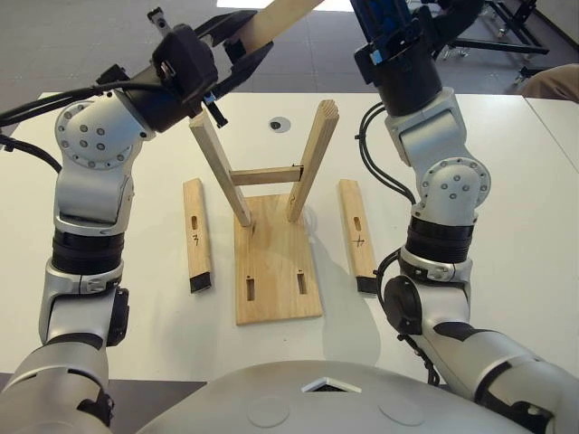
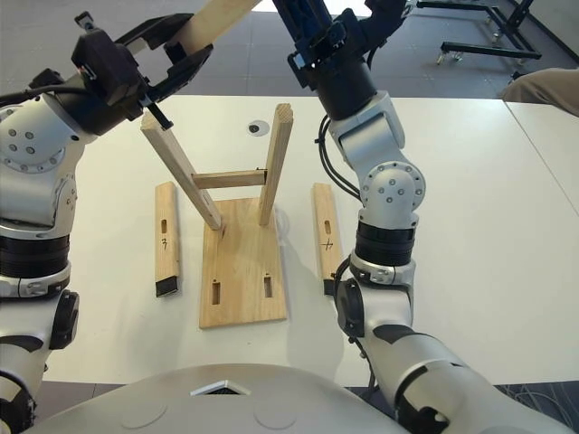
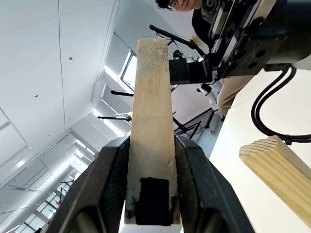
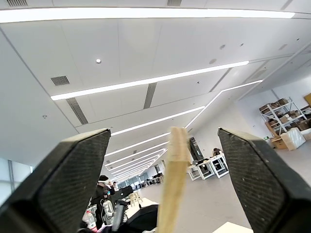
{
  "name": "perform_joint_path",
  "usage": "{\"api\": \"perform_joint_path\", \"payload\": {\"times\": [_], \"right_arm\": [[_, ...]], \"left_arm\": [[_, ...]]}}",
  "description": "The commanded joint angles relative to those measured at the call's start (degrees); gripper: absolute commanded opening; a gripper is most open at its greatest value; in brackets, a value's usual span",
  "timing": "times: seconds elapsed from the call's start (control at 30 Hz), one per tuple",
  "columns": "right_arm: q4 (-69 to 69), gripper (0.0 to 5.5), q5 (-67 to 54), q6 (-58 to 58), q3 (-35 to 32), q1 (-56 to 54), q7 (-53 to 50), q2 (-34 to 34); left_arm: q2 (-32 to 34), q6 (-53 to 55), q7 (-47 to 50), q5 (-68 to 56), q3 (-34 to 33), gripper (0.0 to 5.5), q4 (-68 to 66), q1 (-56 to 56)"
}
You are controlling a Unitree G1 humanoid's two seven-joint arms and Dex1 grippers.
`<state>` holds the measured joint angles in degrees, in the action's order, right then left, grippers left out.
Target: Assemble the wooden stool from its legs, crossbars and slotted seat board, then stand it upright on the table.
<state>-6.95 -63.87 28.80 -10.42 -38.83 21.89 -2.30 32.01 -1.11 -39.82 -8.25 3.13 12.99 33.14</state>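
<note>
Handover of stool piece, mid-assembly
Upper left, wooden piece (image 1: 276,20) is clamped in left gripper (image 1: 237,56); right gripper (image 4: 165,184) is spread open around its far end; seat board (image 1: 276,271) is seen centre frame; right closure judged needed next

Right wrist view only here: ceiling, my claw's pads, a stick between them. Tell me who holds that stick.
Observer: The left claw is shut on the black-tipped end of that stick.
Operator: Report what's below.
Observer: The seat board lies flat with two legs standing in it, joined by a crossbar.
Operator: Name the spare parts.
Observer: Two slotted pieces lie flat, one on each side of the board.
</note>
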Motion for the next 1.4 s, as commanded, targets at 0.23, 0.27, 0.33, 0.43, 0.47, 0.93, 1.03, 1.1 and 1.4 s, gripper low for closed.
{"api": "perform_joint_path", "payload": {"times": [0.23, 0.27, 0.33, 0.43, 0.47, 0.93, 1.03, 1.1, 1.4], "right_arm": [[0.8, 2.58, 1.64, 0.78, 1.35, -1.19, 1.69, 0.31], [0.56, 2.41, 1.47, 0.88, 1.41, -1.05, 1.71, 0.36], [0.21, 2.07, 1.31, 0.99, 1.52, -0.87, 1.64, 0.48], [0.04, 1.44, 1.43, 1.14, 1.53, -0.84, 1.54, 0.66], [0.03, 1.22, 1.54, 1.12, 1.52, -0.87, 1.47, 0.68], [-0.26, 0.39, 2.95, -0.69, 0.59, -1.12, 1.24, 1.92], [-0.81, 0.39, 1.8, -0.96, -0.53, -1.74, 1.24, 1.91], [-0.75, 0.39, 1.82, -1.31, -1.34, -2.24, 1.3, 1.45], [-0.62, 0.39, 16.85, -6.79, -11.63, -1.99, -10.96, -15.19]], "left_arm": [[-0.71, 1.15, 0.06, 1.16, 2.09, 1.28, 1.07, -1.42], [-0.76, 1.22, 0.06, 1.25, 2.17, 1.28, 1.17, -1.52], [-0.86, 1.33, -0.15, 1.44, 2.43, 1.28, 1.11, -1.63], [-0.92, 1.37, -0.45, 1.53, 2.58, 1.28, 0.88, -1.57], [-0.94, 1.4, -0.52, 1.49, 2.52, 1.28, 0.77, -1.48], [-2.74, 3.93, -0.17, -1.71, 0.9, 1.28, 0.35, -2.13], [-3.31, 4.32, 1.96, -1.79, -0.99, 1.96, -0.94, -1.58], [-3.33, 4.46, 2.99, -1.55, -1.88, 2.26, -1.15, -1.55], [-1.66, 2.62, 9.96, 2.11, -8.87, 2.78, 1.15, -5.84]]}}
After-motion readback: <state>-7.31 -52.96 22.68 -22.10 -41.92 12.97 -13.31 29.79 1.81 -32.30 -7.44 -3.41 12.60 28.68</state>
